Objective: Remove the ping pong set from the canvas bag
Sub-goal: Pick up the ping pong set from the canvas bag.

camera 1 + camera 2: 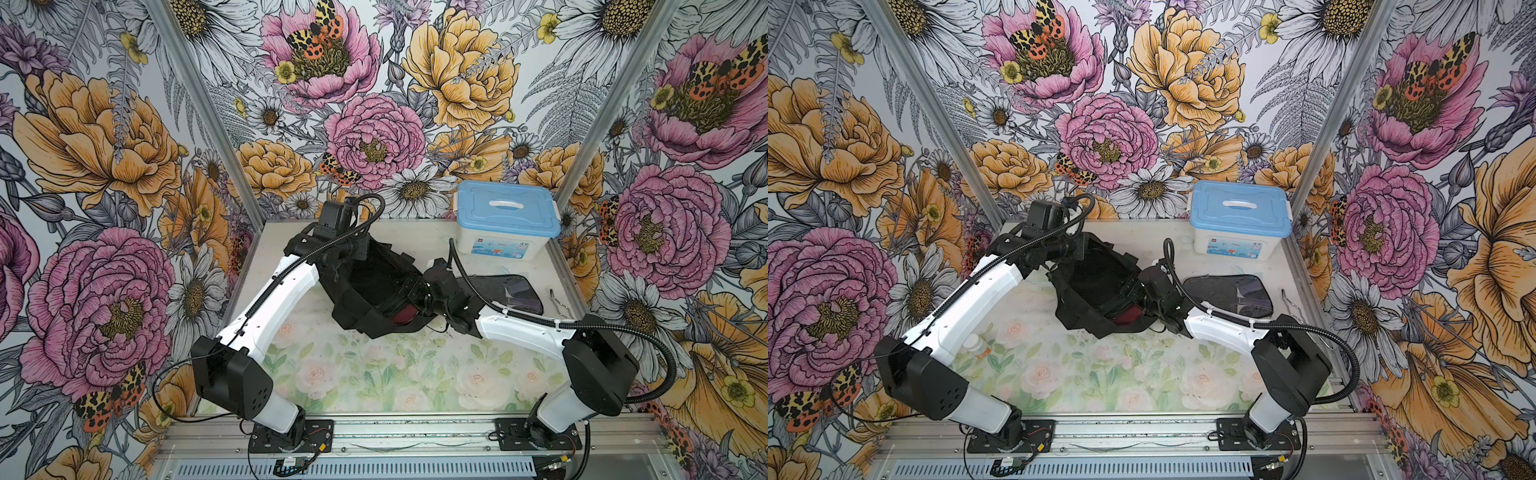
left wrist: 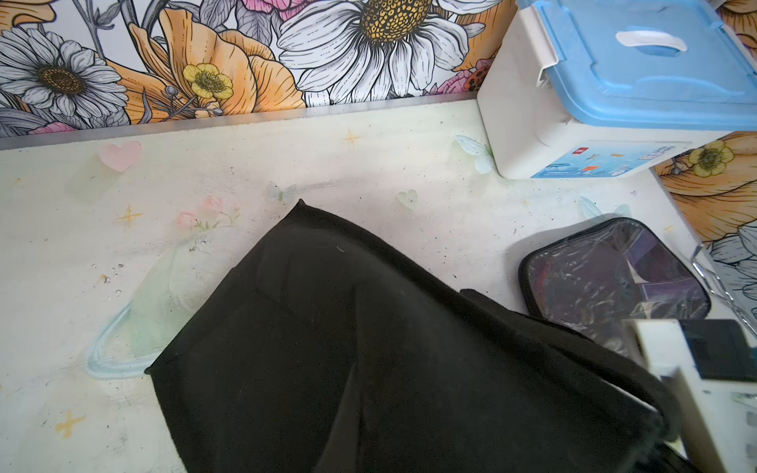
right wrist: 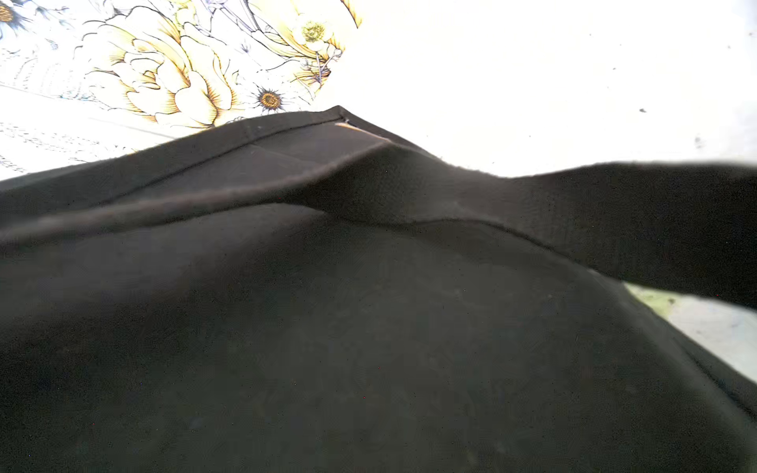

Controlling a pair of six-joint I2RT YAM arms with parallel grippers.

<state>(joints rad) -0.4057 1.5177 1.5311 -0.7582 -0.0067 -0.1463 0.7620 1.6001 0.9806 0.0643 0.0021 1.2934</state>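
The canvas bag (image 1: pixel 374 286) (image 1: pixel 1096 286) is a floppy black fabric bag lying open mid-table in both top views. A maroon cover (image 1: pixel 401 316) (image 1: pixel 1126 319) of the ping pong set shows inside its near end. A dark see-through pouch (image 1: pixel 505 291) (image 1: pixel 1229 296) (image 2: pixel 614 278) lies flat on the table to the bag's right. My left gripper (image 1: pixel 365 249) (image 1: pixel 1081 249) is at the bag's far rim, shut on the fabric. My right gripper (image 1: pixel 409 291) (image 1: pixel 1136 291) reaches into the bag from the right, its jaws hidden. Black bag cloth (image 2: pixel 368 348) (image 3: pixel 368 327) shows in both wrist views.
A white plastic box with a light-blue lid (image 1: pixel 505 218) (image 1: pixel 1239 214) (image 2: pixel 573 123) stands at the back right. Thin metal tongs (image 1: pixel 555 301) lie by the right wall. A small orange-capped bottle (image 1: pixel 978 347) sits under the left arm. A bag strap (image 3: pixel 655 225) crosses the right wrist view.
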